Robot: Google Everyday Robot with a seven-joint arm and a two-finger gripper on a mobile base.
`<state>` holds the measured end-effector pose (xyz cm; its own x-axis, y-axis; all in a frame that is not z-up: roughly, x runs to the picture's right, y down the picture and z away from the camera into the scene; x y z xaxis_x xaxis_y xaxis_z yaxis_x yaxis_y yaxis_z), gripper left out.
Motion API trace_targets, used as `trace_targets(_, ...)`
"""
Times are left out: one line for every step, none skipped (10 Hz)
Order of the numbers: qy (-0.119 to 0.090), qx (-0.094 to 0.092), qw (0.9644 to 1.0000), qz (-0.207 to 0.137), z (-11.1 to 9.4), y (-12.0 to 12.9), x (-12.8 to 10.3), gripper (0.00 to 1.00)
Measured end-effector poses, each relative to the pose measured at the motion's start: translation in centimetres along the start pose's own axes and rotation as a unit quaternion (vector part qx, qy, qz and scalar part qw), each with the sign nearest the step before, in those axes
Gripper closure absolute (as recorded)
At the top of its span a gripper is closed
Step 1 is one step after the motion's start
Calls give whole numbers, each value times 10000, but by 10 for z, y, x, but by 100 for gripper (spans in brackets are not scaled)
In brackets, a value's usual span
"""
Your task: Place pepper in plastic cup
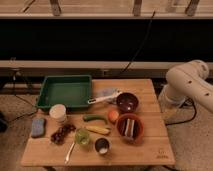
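Observation:
The pepper [95, 118], slim and dark green, lies flat on the wooden table [150, 150] near its middle, left of a round orange fruit [113, 115]. The plastic cup [82, 136], translucent yellow-green, stands upright a little in front of and to the left of the pepper. Between them lies a yellow elongated vegetable [98, 130]. My white arm [190, 85] shows, at the right edge beside the table. My gripper is in view.
A green tray [65, 91] sits at the back left, with a white cylindrical container [58, 113] and a blue sponge [38, 127] in front of it. A dark metal cup [102, 146], a dark bowl [126, 102], a red-brown bowl [130, 127], a dark red cluster [62, 133] and a spoon [70, 151] crowd the middle.

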<state>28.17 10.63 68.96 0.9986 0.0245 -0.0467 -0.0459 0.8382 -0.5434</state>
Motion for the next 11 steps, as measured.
trace_targets(-27,-21,10000,-54,6,-4,-9,35)
trace_targets(-63,-37,9999,-88,10,-8,-21,35)
trace_targets(-97,-57,9998,-144,16,-14,-40,35)
trace_targets(-115,-73,9997,-214,21,-20,-59,35)
trace_targets(-141,-84,9994,-289,26,-28,-80,35)
trace_targets(-184,-88,9991,-375,29,-36,-100,35)
trace_targets(-220,-84,9987,-459,32,-44,-118,35)
trace_targets(-271,-122,9980,-559,36,-49,-138,35)
trace_targets(-308,-134,9975,-626,38,-52,-152,35)
trace_targets(-386,-160,9963,-748,43,-56,-175,35)
trace_targets(-416,-195,9957,-801,46,-57,-185,35)
